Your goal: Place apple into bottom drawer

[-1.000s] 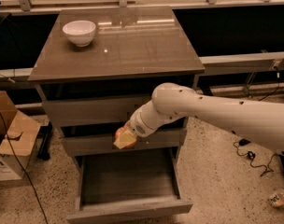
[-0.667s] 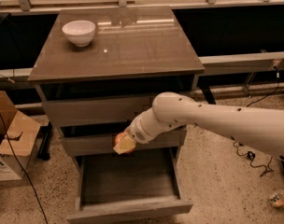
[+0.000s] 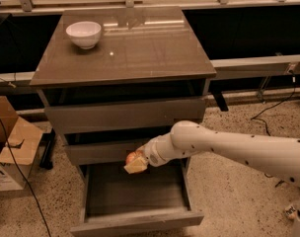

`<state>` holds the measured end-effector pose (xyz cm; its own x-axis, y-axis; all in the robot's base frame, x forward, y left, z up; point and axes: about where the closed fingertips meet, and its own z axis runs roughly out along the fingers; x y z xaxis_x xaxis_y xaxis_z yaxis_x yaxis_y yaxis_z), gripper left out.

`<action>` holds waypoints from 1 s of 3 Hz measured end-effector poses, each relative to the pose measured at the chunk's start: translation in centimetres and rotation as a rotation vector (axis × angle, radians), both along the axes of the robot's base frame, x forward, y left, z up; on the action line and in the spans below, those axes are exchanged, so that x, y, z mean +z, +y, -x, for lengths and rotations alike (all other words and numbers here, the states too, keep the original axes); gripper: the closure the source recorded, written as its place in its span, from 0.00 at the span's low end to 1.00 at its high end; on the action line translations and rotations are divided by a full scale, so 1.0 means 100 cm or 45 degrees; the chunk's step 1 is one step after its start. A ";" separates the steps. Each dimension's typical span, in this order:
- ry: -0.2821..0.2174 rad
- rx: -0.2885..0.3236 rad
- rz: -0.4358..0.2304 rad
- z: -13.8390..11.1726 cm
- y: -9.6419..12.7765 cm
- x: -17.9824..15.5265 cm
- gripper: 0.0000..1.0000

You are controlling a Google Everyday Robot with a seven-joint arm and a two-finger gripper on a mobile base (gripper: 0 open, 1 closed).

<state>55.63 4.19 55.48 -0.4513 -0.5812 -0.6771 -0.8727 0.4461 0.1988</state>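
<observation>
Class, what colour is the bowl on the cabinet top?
The bowl is white, camera view. The claw, holding the apple, hangs above the bottom drawer.

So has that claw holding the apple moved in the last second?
Yes. The gripper, shut on the apple, has sunk slightly against the middle drawer front, toward the open bottom drawer.

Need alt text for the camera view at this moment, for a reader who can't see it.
The robot's gripper, on an arm reaching in from the right, holds the apple just above the rear of the pulled-out bottom drawer. A white bowl sits at the far left of the cabinet top.
</observation>
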 end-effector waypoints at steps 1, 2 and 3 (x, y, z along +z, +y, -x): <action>0.076 -0.026 -0.057 0.000 -0.008 -0.049 1.00; 0.076 -0.026 -0.056 0.000 -0.008 -0.049 1.00; 0.118 0.012 0.021 -0.002 0.013 -0.090 1.00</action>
<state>55.83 5.46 46.46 -0.5057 -0.5966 -0.6232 -0.8552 0.4416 0.2712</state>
